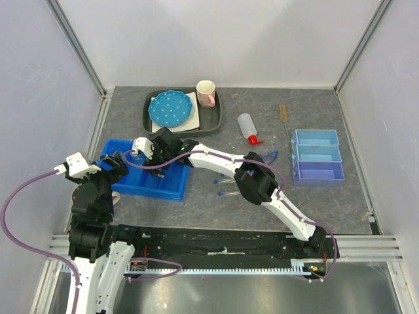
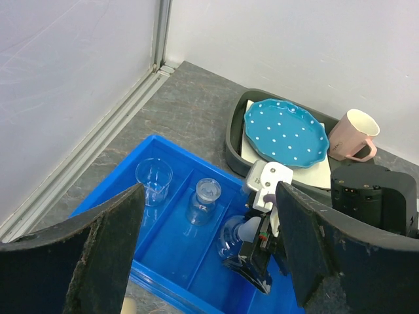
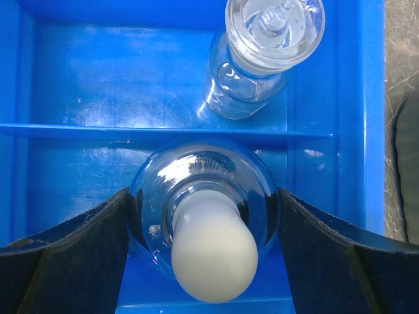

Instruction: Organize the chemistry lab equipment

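Observation:
A blue divided bin (image 1: 171,186) stands at the left of the table. In its near compartment sits a round clear flask (image 3: 203,176) with a white stopper (image 3: 213,252). My right gripper (image 3: 204,203) is open, its black fingers (image 3: 78,248) close along both sides of the flask. A stoppered glass bottle (image 3: 262,52) stands in the adjoining compartment, and a small clear beaker (image 2: 154,180) beyond it. My left gripper (image 2: 209,222) hovers open and empty over the bin's near-left edge. On the table lie a white red-nozzled squeeze bottle (image 1: 247,127), a thin brown stick (image 1: 283,114) and blue-capped tubes (image 1: 226,186).
A grey tray (image 1: 149,121) at the back holds a blue dotted plate (image 1: 171,108) and a pink-and-white mug (image 1: 206,93). Two light-blue bins (image 1: 317,157) and a purple one stand at the right. White enclosure walls close in the table. My right arm (image 1: 255,183) stretches across the middle.

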You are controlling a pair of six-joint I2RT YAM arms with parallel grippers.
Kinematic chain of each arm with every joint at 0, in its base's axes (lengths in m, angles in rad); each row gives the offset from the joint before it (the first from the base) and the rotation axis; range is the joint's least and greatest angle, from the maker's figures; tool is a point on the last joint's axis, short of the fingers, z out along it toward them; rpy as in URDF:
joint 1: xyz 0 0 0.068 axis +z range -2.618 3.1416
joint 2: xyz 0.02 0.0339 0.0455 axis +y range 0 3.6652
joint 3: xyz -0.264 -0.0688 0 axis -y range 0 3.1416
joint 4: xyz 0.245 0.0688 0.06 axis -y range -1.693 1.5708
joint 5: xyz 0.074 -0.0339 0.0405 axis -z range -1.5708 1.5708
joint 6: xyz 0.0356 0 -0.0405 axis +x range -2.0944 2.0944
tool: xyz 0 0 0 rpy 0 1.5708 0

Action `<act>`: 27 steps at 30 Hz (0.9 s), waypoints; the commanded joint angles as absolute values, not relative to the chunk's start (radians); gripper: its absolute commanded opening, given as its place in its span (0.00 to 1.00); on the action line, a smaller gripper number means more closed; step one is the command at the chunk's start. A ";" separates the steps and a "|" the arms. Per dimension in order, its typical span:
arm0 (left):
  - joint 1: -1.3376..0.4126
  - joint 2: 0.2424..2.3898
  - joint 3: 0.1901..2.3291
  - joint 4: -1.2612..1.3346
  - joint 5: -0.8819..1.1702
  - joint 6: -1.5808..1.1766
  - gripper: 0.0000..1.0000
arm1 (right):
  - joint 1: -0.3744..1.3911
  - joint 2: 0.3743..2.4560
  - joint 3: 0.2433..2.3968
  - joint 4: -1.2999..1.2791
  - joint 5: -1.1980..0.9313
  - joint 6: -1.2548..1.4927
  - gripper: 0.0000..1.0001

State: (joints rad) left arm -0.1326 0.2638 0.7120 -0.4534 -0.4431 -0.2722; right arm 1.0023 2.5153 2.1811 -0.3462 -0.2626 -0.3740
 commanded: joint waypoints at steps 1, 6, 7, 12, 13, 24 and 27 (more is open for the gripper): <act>-0.133 0.275 0.704 -0.397 -0.439 -0.278 0.87 | 1.002 2.511 2.214 -0.310 -0.225 -0.410 0.83; -0.133 0.273 0.703 -0.396 -0.426 -0.273 0.87 | 1.003 2.482 2.224 -0.327 -0.242 -0.403 0.93; -0.133 0.272 0.704 -0.396 -0.423 -0.275 0.87 | 1.003 2.474 2.227 -0.330 -0.244 -0.403 0.94; -0.132 0.272 0.706 -0.394 -0.413 -0.272 0.87 | 1.003 2.427 2.237 -0.350 -0.265 -0.408 0.98; -0.133 0.272 0.704 -0.396 -0.408 -0.272 0.87 | 1.003 2.422 2.238 -0.353 -0.265 -0.407 0.98; -0.133 0.241 0.700 -0.385 -0.365 -0.258 0.87 | 1.006 2.312 2.273 -0.443 -0.354 -0.433 0.98; -0.133 0.233 0.695 -0.380 -0.348 -0.253 0.87 | 1.006 2.272 2.272 -0.477 -0.370 -0.446 0.98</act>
